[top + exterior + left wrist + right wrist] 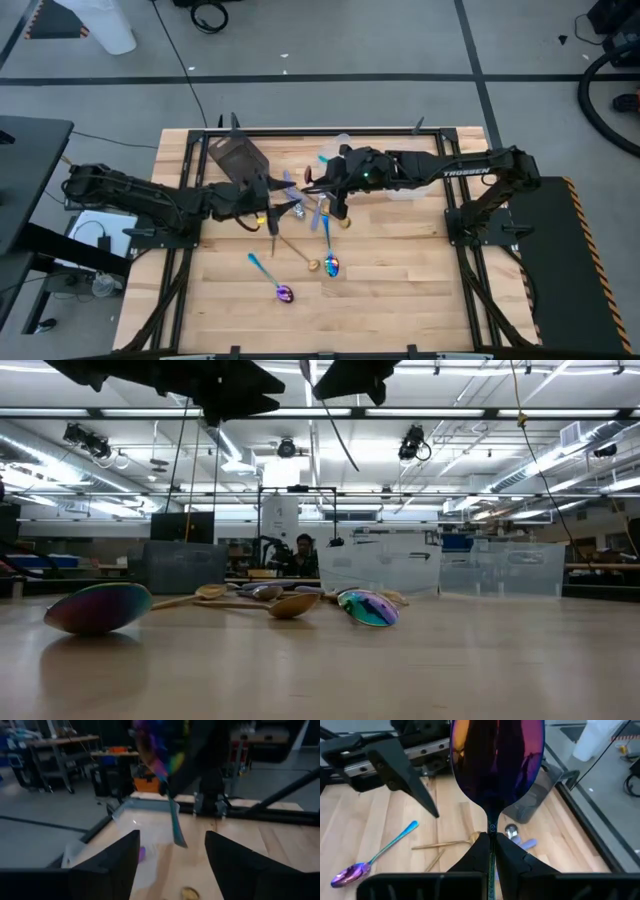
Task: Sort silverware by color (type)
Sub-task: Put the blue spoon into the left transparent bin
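Observation:
My right gripper [492,851] is shut on an iridescent blue-purple spoon, whose bowl [496,762] stands up large before the wrist camera. In the high view this gripper [322,187] hovers over the table's middle far part. My left gripper [172,865] faces it from the left, open, with nothing between its fingers; the held spoon's teal handle [177,827] hangs a little beyond them. On the table lie loose spoons: an iridescent one [270,277], another [331,265] and a gold one [298,250]. My right gripper pinches the spoon's thin neck [492,827], just below the bowl, between its two fingertips [477,855]. The fingers lie across the spoon. The spoon is lifted clear of the table; in the left wrist view its teal handle slants down below the hold.
A dark tub [238,160] stands at the far left of the table and a clear tub [340,148] at the far middle. More spoons [290,190] lie between the grippers. Bare wood [420,290] spreads toward the near edge. A person sits in the room behind [303,550].

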